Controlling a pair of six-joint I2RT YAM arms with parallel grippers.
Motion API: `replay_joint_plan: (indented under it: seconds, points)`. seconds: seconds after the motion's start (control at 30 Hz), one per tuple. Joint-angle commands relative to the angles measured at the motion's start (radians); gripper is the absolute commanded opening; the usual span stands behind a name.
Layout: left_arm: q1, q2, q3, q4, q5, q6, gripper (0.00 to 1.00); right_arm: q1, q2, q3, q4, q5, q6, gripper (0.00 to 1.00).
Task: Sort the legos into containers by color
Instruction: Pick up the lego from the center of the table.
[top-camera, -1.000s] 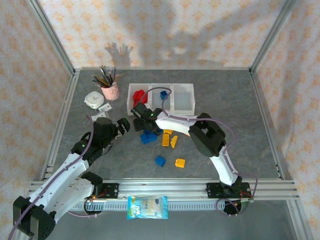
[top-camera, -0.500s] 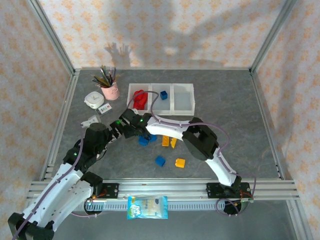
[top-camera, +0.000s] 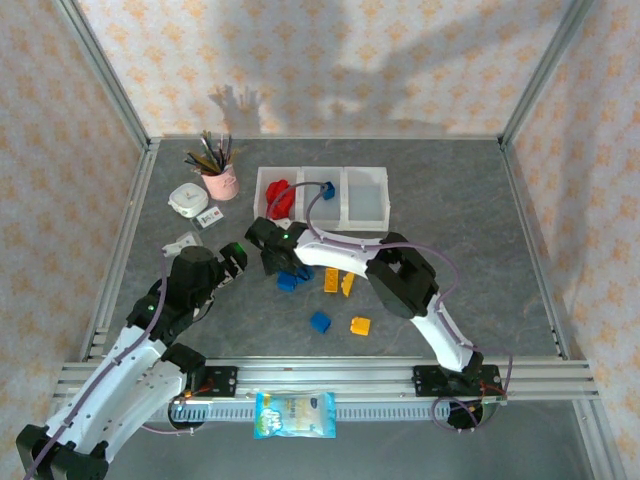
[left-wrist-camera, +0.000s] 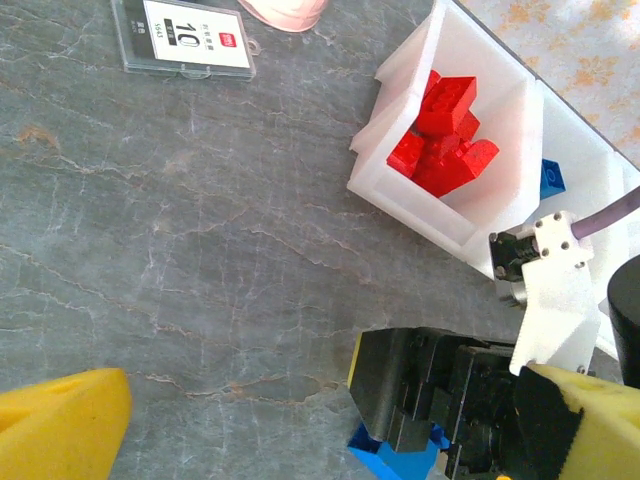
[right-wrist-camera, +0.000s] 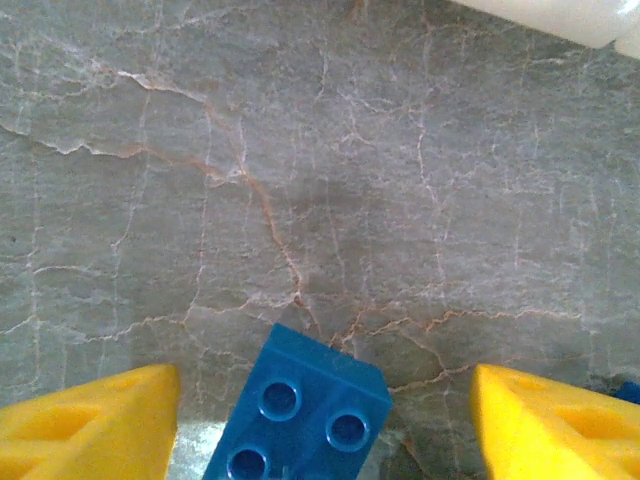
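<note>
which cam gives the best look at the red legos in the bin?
Left wrist: the red legos sit large and unobstructed, piled in the end compartment of the containers. Top external shows them as a small red clump in the left compartment.

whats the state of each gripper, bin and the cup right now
left gripper: open, empty
right gripper: open, straddling a small blue plastic brick, not gripping
left white translucent plastic bin: holds red bricks
middle bin: holds one blue brick
right bin: empty
pink cup: upright, brushes inside
</note>
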Motion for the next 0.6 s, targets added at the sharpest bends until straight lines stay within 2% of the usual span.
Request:
replay_joint_plan:
  seconds: [0.0,0.27,0.57]
  points:
    - [0.004,-0.014,0.005,-0.051,-0.025,-0.015,0.99,0.020,0.039,0.078,-0.051,-0.013,0.003,0.75]
    - [0.004,-0.042,0.011,-0.084,-0.037,-0.041,0.99,0.038,0.115,0.194,-0.106,-0.052,-0.038,0.67]
    - [0.004,-0.041,0.007,-0.077,-0.029,-0.050,0.99,0.041,0.133,0.190,-0.116,0.011,-0.048,0.57]
